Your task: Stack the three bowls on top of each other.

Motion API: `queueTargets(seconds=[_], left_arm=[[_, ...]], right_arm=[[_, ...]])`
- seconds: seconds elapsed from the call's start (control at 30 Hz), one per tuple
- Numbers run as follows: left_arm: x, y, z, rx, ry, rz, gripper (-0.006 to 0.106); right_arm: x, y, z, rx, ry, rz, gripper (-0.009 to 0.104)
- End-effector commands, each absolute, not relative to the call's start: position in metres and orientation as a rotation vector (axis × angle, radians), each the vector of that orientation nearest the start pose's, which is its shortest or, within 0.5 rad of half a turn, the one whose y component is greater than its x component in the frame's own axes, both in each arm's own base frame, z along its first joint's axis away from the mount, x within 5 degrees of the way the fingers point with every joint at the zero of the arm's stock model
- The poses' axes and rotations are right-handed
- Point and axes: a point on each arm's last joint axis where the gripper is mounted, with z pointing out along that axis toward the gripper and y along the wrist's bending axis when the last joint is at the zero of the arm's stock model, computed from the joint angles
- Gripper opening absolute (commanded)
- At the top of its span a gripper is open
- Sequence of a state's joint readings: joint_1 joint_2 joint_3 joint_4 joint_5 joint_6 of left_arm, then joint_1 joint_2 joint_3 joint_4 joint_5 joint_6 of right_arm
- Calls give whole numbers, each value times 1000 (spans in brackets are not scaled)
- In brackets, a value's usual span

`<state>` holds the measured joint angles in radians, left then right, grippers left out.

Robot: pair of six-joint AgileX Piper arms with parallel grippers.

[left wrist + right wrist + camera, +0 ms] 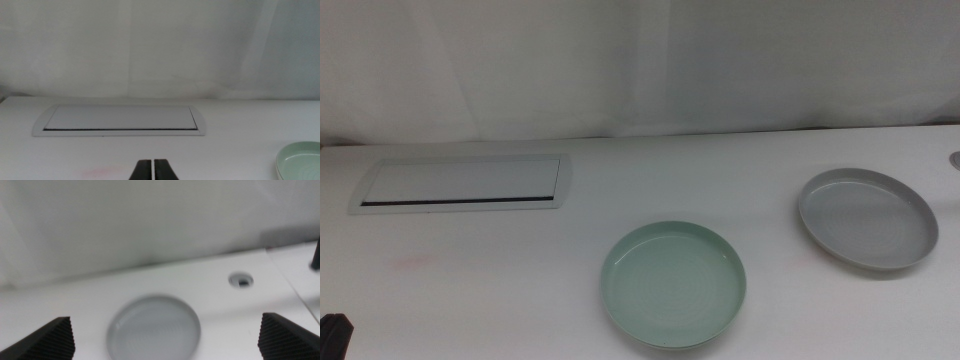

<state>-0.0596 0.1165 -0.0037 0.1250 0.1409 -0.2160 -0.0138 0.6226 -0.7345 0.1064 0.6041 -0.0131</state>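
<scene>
Middle view shows my mint green bowl (673, 285) near the bench's (520, 290) front centre and my grey bowl (866, 218) well apart to its right, both upright, shallow and empty, with a white panel (460, 184) at back left. Only my right wrist view shows my right claw (170, 339) spread wide and empty, blurred, over the grey bowl, plus a small round hole (241, 280) beyond it. My left wrist view shows my left claw (153, 170) closed on nothing, facing the panel.

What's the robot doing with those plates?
The mint green bowl is already stacked on another bowl. The mint green bowl and the grey bowl sit apart on the table, and no white bowl shows. The right gripper, jaws wide open, hangs above the grey bowl, holding nothing. The left gripper waits with jaws shut near the white panel.
</scene>
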Motion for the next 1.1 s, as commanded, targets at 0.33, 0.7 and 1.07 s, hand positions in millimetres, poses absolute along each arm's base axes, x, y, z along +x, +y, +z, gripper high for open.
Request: queueTargets(seconds=[0.33, 0.7, 1.07], left_arm=[[65, -2, 182, -44, 1764, -97, -3], [65, -2, 182, -51, 1764, -103, -3], [65, -2, 182, -50, 1762, -103, -3]], right_arm=[[231, -4, 356, -138, 2385, -69, 103], [281, -44, 296, -59, 2610, -127, 103], [315, -46, 241, -178, 2703, -46, 103]])
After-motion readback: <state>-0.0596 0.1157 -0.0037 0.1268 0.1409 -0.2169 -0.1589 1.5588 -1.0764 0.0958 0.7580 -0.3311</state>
